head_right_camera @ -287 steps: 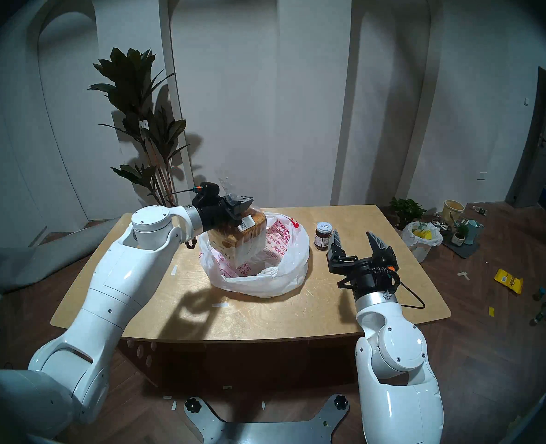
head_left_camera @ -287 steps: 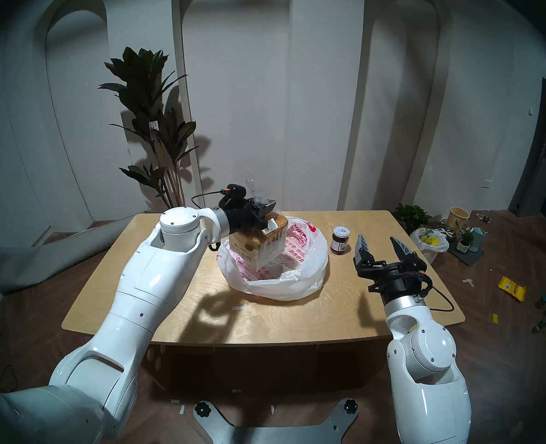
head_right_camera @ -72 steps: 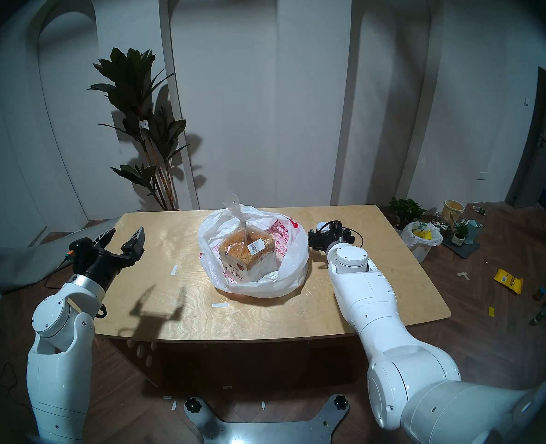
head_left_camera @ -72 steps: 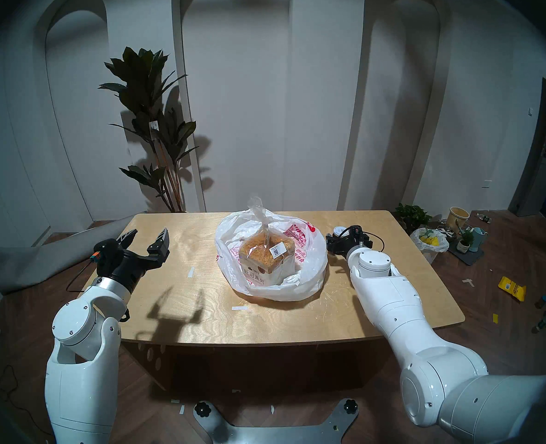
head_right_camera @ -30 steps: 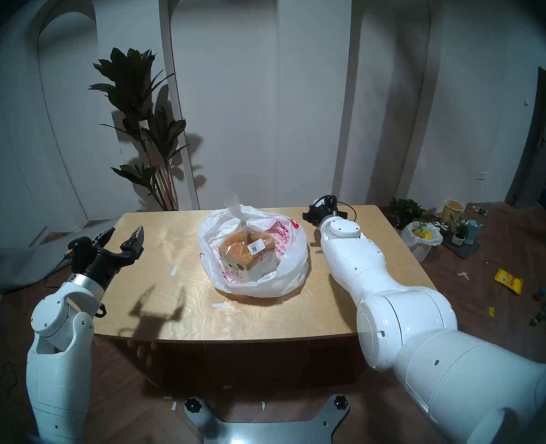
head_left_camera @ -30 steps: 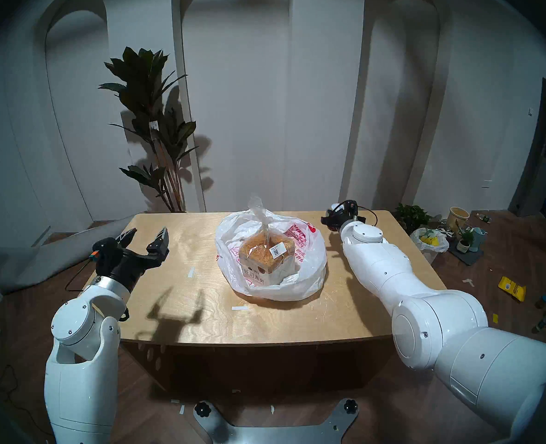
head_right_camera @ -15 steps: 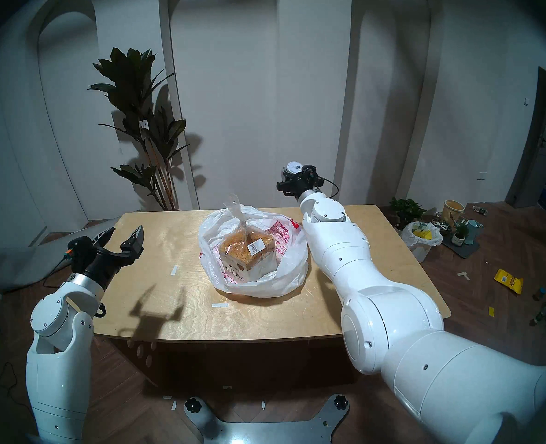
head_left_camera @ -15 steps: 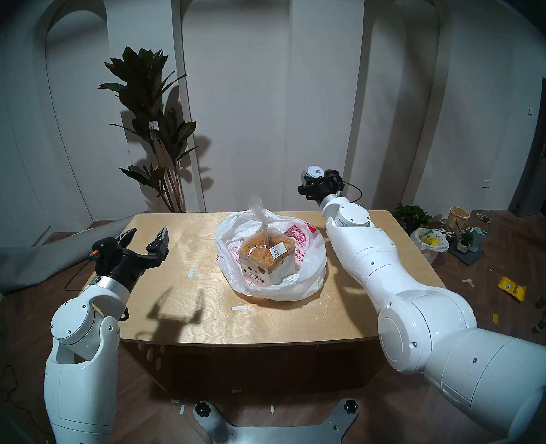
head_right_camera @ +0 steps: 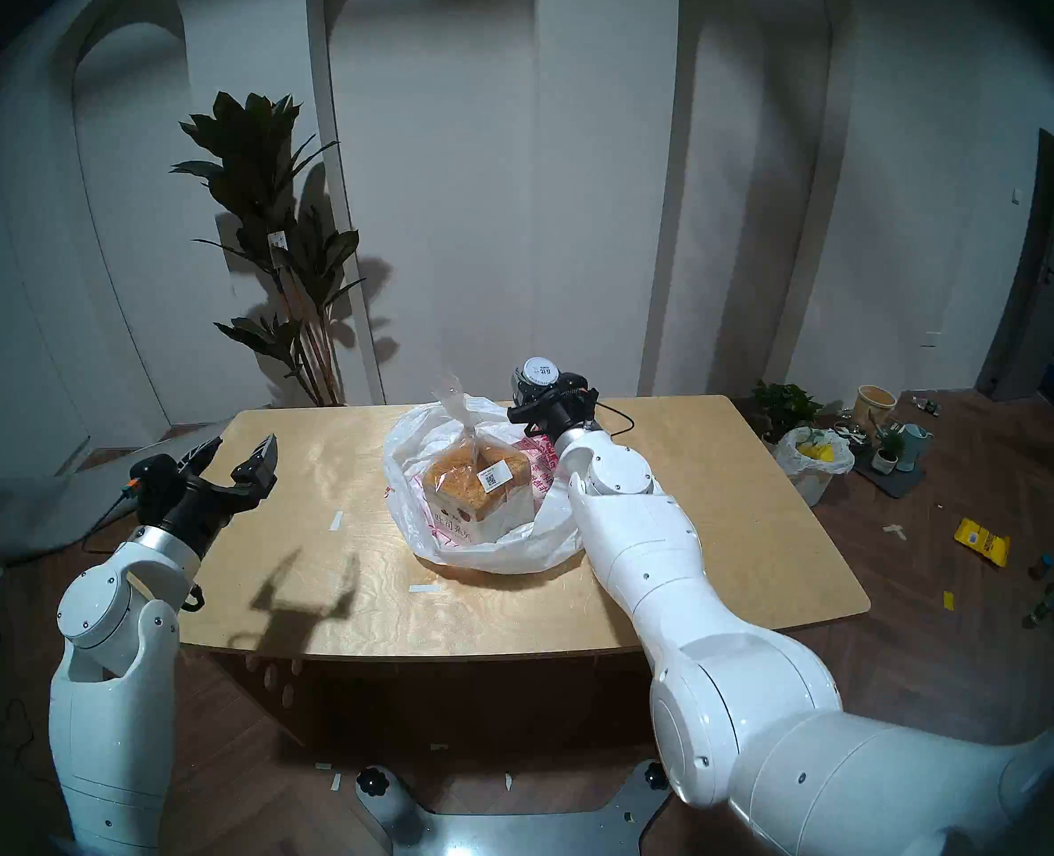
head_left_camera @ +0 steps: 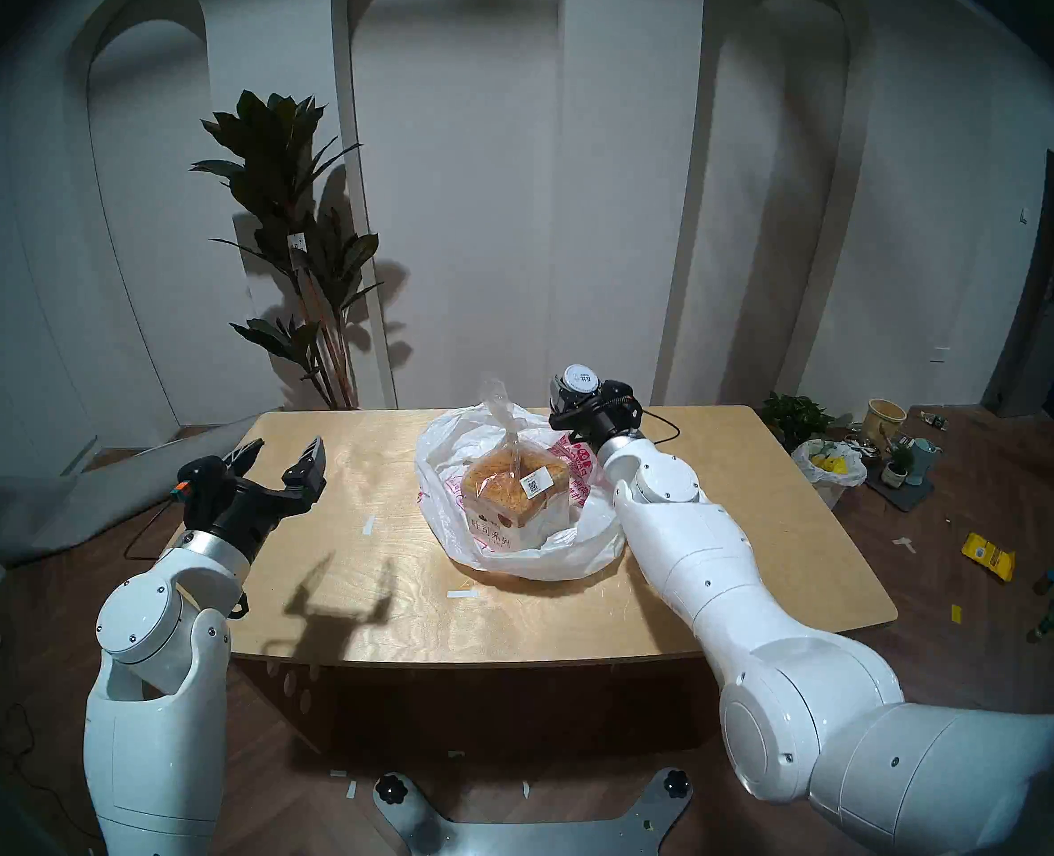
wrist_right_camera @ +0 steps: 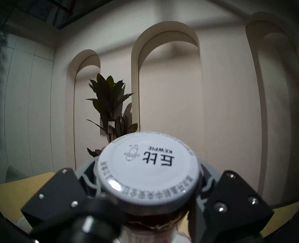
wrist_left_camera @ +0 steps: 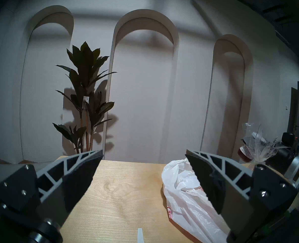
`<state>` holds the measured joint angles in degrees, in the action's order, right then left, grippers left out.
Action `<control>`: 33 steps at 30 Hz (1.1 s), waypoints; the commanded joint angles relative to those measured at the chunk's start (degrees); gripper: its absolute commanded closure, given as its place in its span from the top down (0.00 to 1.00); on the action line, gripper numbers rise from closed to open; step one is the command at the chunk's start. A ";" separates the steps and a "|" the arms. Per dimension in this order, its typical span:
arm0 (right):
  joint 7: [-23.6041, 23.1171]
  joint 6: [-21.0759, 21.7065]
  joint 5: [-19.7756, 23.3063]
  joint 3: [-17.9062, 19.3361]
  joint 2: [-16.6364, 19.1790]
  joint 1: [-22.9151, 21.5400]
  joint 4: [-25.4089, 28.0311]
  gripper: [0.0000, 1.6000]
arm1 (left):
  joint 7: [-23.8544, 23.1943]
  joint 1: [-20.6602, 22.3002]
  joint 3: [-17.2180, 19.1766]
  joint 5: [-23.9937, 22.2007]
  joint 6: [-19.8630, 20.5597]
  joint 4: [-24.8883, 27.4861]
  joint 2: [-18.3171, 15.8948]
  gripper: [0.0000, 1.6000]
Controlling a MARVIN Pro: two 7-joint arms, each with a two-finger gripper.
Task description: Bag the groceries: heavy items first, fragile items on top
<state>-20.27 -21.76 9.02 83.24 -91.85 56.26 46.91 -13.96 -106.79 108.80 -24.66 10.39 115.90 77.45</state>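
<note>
Right gripper (head_left_camera: 567, 397): closed on the jar (head_left_camera: 577, 384), held in the air, white lid uppermost. Below and beside it: white bag (head_left_camera: 598, 527), mouth open, on the table (head_left_camera: 357, 607). Loaf (head_left_camera: 512, 496): seated inside the bag. Left gripper (head_left_camera: 286, 459): fingers spread, nothing held, well apart from the bag.
</note>
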 commanded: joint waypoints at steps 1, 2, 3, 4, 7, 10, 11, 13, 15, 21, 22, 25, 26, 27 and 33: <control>-0.35 0.21 -1.17 -0.71 1.42 3.38 6.09 0.00 | -0.01 0.29 0.03 -0.12 0.21 1.41 -0.10 1.00; -0.54 0.60 -2.03 -1.40 2.00 3.76 6.88 0.00 | -0.01 0.29 0.03 -0.12 0.24 1.41 -0.10 1.00; -0.51 1.18 -2.51 -1.76 2.31 3.95 7.51 0.00 | -0.02 0.30 0.03 -0.12 0.25 1.40 -0.10 1.00; -0.94 2.41 -3.04 -2.31 2.82 3.81 7.93 0.00 | -0.02 0.30 0.03 -0.12 0.25 1.39 -0.10 1.00; -1.63 5.84 -3.90 -3.02 3.86 3.66 9.56 0.00 | -0.03 0.31 0.04 -0.12 0.29 1.39 -0.09 1.00; -1.44 10.21 -5.90 -4.12 5.01 3.83 11.48 0.00 | -0.03 0.32 0.05 -0.12 0.34 1.41 -0.08 1.00; -1.33 11.14 -6.44 -4.36 5.20 3.72 11.60 0.00 | -0.03 0.31 0.06 -0.12 0.37 1.43 -0.08 1.00; -1.22 14.07 -7.27 -4.75 5.54 3.43 11.84 0.00 | -0.01 0.30 0.06 -0.12 0.43 1.47 -0.07 1.00; -1.09 16.21 -7.30 -4.54 5.38 2.49 11.16 0.00 | -0.01 0.30 0.07 -0.12 0.46 1.49 -0.07 1.00; 1.57 23.40 -7.80 -3.68 4.41 0.63 7.71 0.00 | 0.02 0.28 0.09 -0.12 0.59 1.58 -0.04 1.00; 2.53 25.09 -7.79 -3.39 4.10 0.67 7.10 0.00 | 0.03 0.27 0.09 -0.12 0.62 1.61 -0.04 1.00; 3.54 28.40 -8.15 -3.23 4.02 0.99 6.24 0.00 | 0.08 0.24 0.11 -0.11 0.74 1.70 -0.02 1.00; 3.88 28.76 -7.70 -2.75 3.72 1.14 5.94 0.00 | 0.08 0.24 0.11 -0.11 0.76 1.71 -0.01 1.00; 4.16 30.84 -7.73 -2.62 3.67 1.38 6.67 0.00 | 0.09 0.24 0.11 -0.10 0.79 1.73 -0.01 1.00; 3.89 31.85 -7.13 -1.96 3.16 2.50 8.09 0.00 | 0.10 0.24 0.12 -0.09 0.85 1.76 0.02 1.00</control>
<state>-16.30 8.99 1.02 81.10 -87.37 58.25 53.18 -13.90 -106.80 108.92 -24.74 11.24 116.31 77.52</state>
